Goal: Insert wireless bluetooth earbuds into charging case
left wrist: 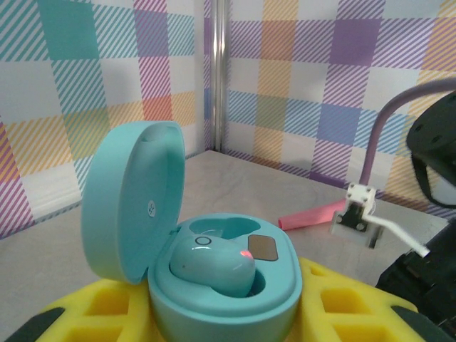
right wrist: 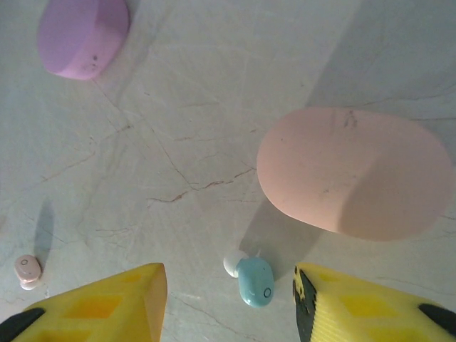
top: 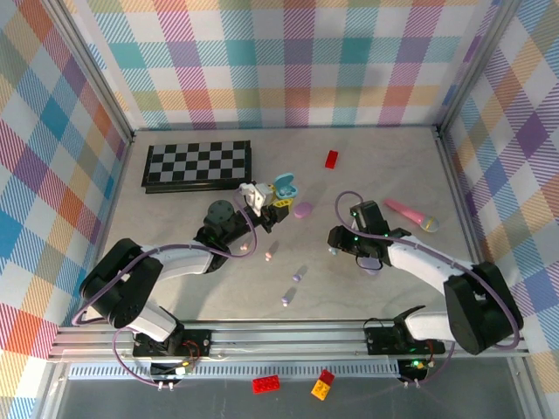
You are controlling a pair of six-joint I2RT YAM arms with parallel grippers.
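One teal earbud (left wrist: 214, 265) sat seated in the open teal charging case (left wrist: 135, 206), red light showing, lower centre of the left wrist view. The left gripper (left wrist: 224, 317) had its yellow jaws clamped on that case.

A blue earbud (right wrist: 254, 280) lay on the table (right wrist: 214, 107), bottom centre of the right wrist view. It was between the jaws of the right gripper (right wrist: 228, 281), which stood apart and clear of it.

Closed pink case (right wrist: 356, 174) just up and right of it. Purple case (right wrist: 82, 35) upper left. Pink earbud (right wrist: 27, 271) lower left.

Chessboard (top: 197, 164) in the top view, upper left of centre.
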